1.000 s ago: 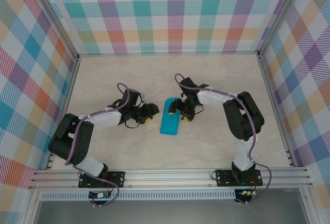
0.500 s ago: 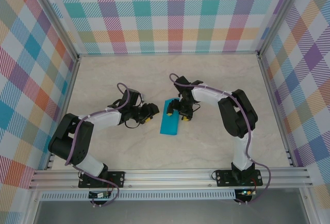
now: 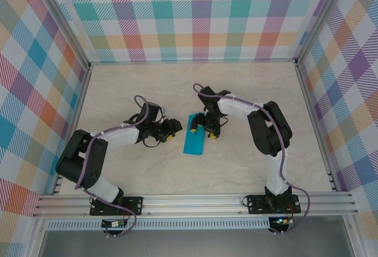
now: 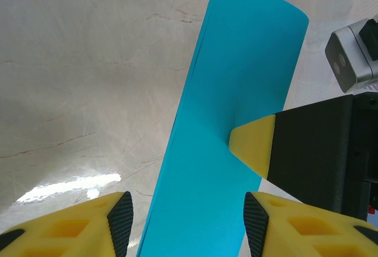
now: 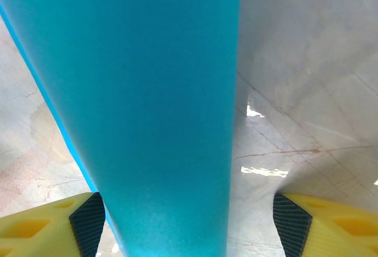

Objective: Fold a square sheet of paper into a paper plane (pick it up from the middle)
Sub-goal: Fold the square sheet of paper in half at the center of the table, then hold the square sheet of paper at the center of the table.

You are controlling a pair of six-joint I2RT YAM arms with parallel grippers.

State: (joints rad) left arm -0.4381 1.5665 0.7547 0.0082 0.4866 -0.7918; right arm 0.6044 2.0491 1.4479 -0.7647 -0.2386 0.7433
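The square sheet of paper (image 3: 194,135) lies flat on the table, folded into a narrow teal strip. My left gripper (image 3: 172,130) stands open just left of it. In the left wrist view the strip (image 4: 224,150) runs away from between the two yellow fingers (image 4: 121,224), untouched by their pads. My right gripper (image 3: 203,130) is open over the strip's far right part, one yellow fingertip (image 4: 253,145) resting on the paper. In the right wrist view the paper (image 5: 147,103) fills the left of the gap of the right gripper (image 5: 189,224).
The pale marble tabletop (image 3: 248,97) is bare around the paper. Checked walls and metal posts (image 3: 310,97) close in the back and both sides. Both arms' elbows bend low over the near half of the table.
The right arm has swung a little to the left and its jaws have widened slightly. The left arm and the paper have stayed where they were.
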